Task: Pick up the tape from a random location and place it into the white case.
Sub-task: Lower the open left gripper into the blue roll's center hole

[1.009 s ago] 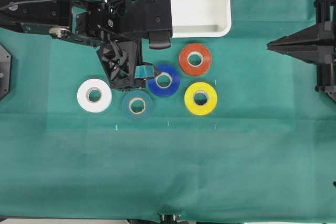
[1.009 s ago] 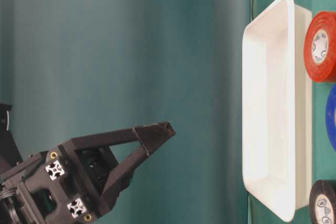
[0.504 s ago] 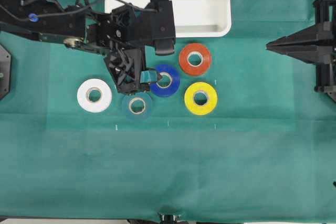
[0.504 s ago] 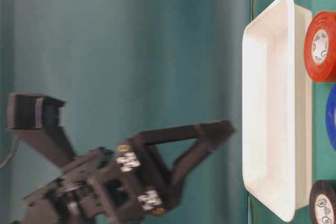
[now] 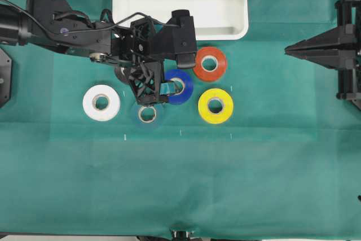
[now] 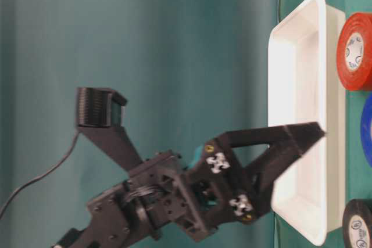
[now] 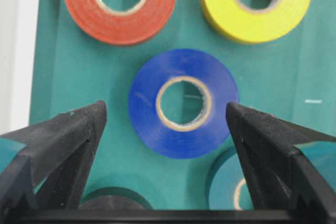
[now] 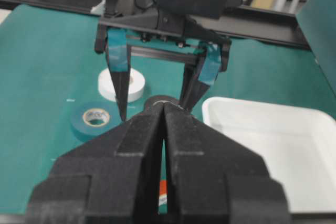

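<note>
Looking out from our left gripper (image 7: 167,129), we find its two black fingers (image 7: 63,135) spread wide and grasping nothing, with the bright royal-blue roll of tape (image 7: 184,103) lying flat on the green cloth-covered table (image 5: 180,184) just ahead of the tips, centred in the gap. Nearest to us, beside one finger, sits the dark teal roll (image 7: 231,184), and beside the other the black roll (image 7: 113,198); both crowd the space where the fingers must go down. Just beyond the blue roll lie the orange-red roll (image 7: 119,3) and the yellow roll (image 7: 256,4). A white roll (image 5: 101,103) rests farther off to the side of the fingers. Off to the left, beside the orange-red roll, is the large shallow white rectangular plastic case (image 5: 225,21), with no roll in it that we can see.

We judge that we are still on the approach, not yet around the tape. The chief risk is the crowding: one finger could come down on the teal or black roll and shove it, or pinch it together with the blue one. If we close off-centre, the smooth roll could squirt forward into the orange-red and yellow rolls.

Our right gripper (image 8: 163,145) is clenched shut and empty, parked well away from all the rolls.
</note>
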### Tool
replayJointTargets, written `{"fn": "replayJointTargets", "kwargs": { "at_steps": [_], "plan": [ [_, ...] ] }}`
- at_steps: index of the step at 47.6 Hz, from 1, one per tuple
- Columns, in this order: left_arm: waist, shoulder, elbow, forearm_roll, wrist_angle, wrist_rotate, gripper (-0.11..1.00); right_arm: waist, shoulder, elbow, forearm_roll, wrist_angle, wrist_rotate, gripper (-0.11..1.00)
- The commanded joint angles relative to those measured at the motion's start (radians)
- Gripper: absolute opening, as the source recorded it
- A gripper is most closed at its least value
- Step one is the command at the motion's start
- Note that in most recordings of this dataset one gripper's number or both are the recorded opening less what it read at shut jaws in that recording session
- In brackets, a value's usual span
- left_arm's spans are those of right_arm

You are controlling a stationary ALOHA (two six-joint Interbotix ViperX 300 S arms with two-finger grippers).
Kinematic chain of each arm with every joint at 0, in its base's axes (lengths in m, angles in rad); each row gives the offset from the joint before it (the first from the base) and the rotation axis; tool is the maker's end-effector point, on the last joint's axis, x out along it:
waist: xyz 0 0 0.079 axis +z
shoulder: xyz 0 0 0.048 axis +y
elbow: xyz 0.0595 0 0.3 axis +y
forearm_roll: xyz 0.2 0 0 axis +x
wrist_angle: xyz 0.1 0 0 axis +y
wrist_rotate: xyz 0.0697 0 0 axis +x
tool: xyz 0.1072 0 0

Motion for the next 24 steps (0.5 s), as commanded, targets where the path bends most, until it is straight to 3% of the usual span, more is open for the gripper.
{"fn": "replayJointTargets", "kwargs": {
  "at_steps": [1,24],
  "plan": [
    [0.008,-0.006,-0.003,0.003,-0.014,0.000,0.98,0.002,0.009,-0.015,0.002,-0.006,0.002,0.00],
    [0.025,0.051,0.052,0.005,-0.129,0.000,0.97,0.002,0.015,-0.012,0.002,-0.006,0.006,0.00]
  ]
}}
